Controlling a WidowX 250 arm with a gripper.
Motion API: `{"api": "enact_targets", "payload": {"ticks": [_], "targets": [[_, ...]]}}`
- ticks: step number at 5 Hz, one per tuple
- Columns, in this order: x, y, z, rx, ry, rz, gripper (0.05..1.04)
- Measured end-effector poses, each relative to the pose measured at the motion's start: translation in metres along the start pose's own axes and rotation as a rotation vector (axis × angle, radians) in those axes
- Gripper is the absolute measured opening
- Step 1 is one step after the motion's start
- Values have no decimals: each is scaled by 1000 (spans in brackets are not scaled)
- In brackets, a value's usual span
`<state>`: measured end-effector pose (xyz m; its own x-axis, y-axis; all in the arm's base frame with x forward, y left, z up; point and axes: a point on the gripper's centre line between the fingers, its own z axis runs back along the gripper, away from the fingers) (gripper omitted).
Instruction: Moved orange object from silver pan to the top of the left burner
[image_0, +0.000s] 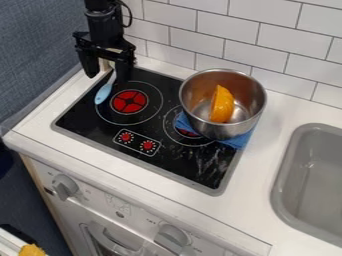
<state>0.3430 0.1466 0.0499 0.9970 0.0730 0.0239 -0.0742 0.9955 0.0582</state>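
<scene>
The hand (107, 77) is at the upper left of the camera view, by the rear left corner of the stove (87, 112). Its fingers stand wide apart and nothing is seen gripped between them. The end of a light blue spoon (103, 94) runs up close to one finger; contact cannot be determined.

The orange object (222, 105) is wedge-shaped, with a rounded, glossy outer side of bright, even orange and a paler, flatter face. It sits upright, slightly tilted, inside the silver pan (253, 95), on the pan's floor. A blue cloth (237, 142) shows below the pan.

The object lies well apart from the hand, to its right and lower in the view, with the red-centred left burner (129, 101) in the space between.
</scene>
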Motion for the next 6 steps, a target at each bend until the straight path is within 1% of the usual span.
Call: {"api": "enact_targets", "payload": {"ticks": [1,2,3,4,5,6], "targets": [[-4,-3,-14,-19,33,0,1001],[-4,-12,-17,-39,0,-24,1001],[8,-34,18,-13,-90,-94,1001],[15,-74,47,8,-145,-167,1001],[22,-110,60,-35,-163,-209,1001],[24,-155,66,-56,-183,-239,1001]]}}
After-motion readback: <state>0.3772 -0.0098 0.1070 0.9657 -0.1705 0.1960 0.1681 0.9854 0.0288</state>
